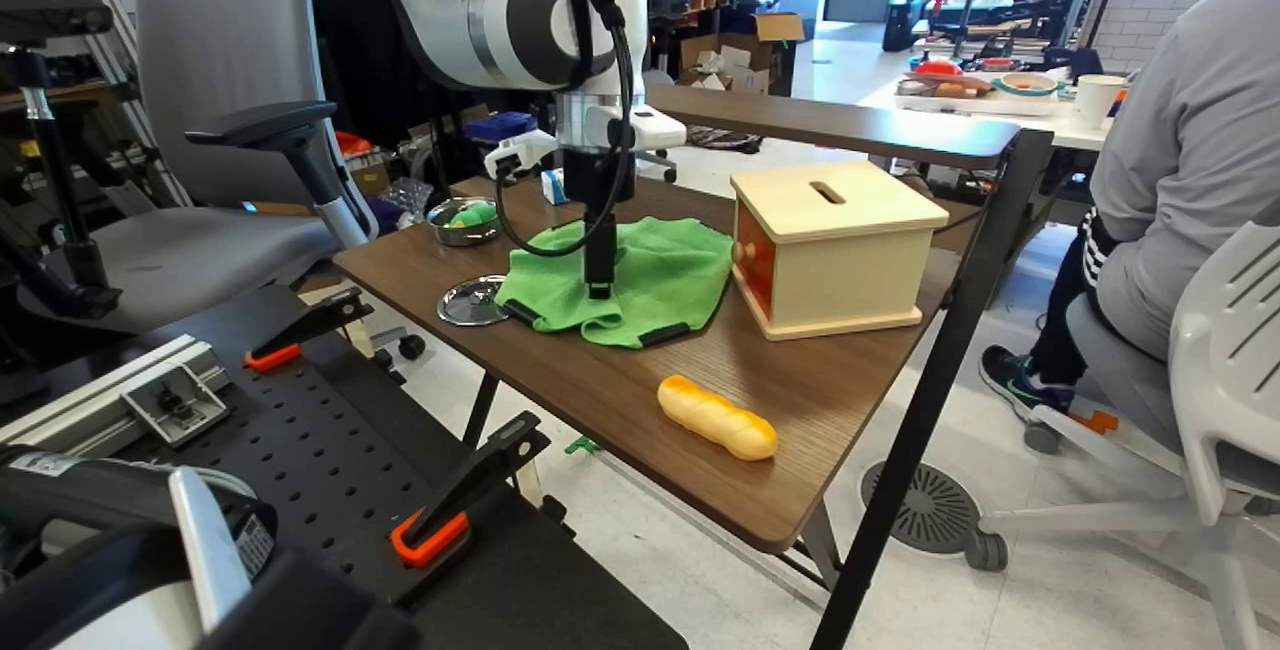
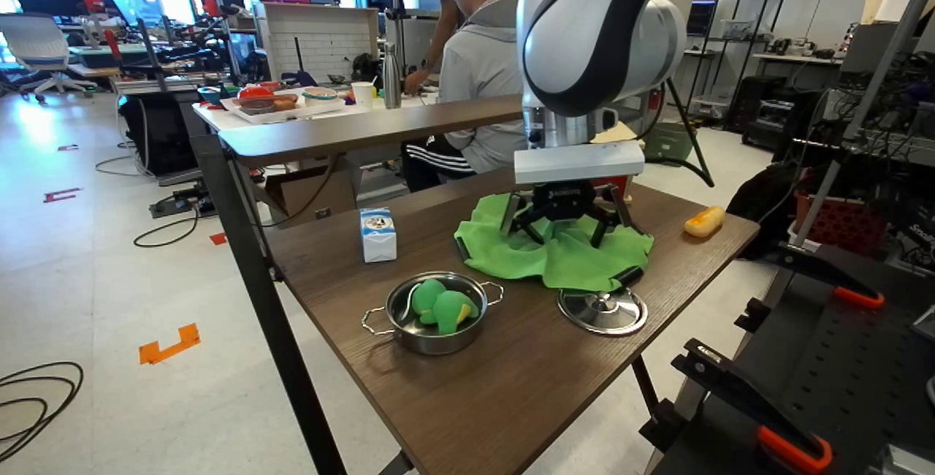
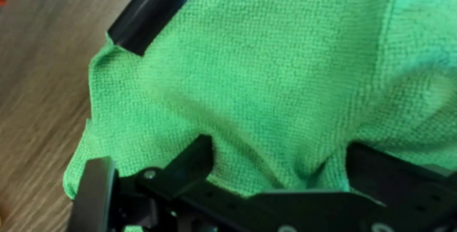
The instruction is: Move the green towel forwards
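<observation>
“Green towel [image 1: 665,275], rumpled, spread out. Location, in an exterior view: on the desk [image 1: 810,380], set in from the edge joining left and nearest corners. Claw [image 1: 600,287] straight above it, pointing down, tips at the cloth. Adjoining: wooden box [image 1: 845,275], just beside, towards the right edge. Toy bread [image 1: 717,418], apart, by the nearest corner.”

“Long axis?”

“None I can enter; the spread has no clear long side. Further, in an exterior view: jaws parted, cloth beneath and between. Pot lid [image 2: 605,316], just inside the right edge, its rim seemingly under the towel's hem. Steel pot [image 2: 438,343], close beside the towel, towards the left edge.”

“Wrist view, on your screen?”

“Fingers [image 3: 196,157] wide apart, pressed to the cloth or barely over it; I cannot tell which. Between them, a ridge of towel, crossing the line that joins them. Nothing clamped. So I judge no sideways travel is called for: drawing the fingers together from here should gather that ridge.”

“Forwards being which edge?”

“Unverified; I cannot tie it to an edge from my station. Hazards, in my judgement: a shallow pinch that slips, and the hem dragging the lid along.”
</observation>
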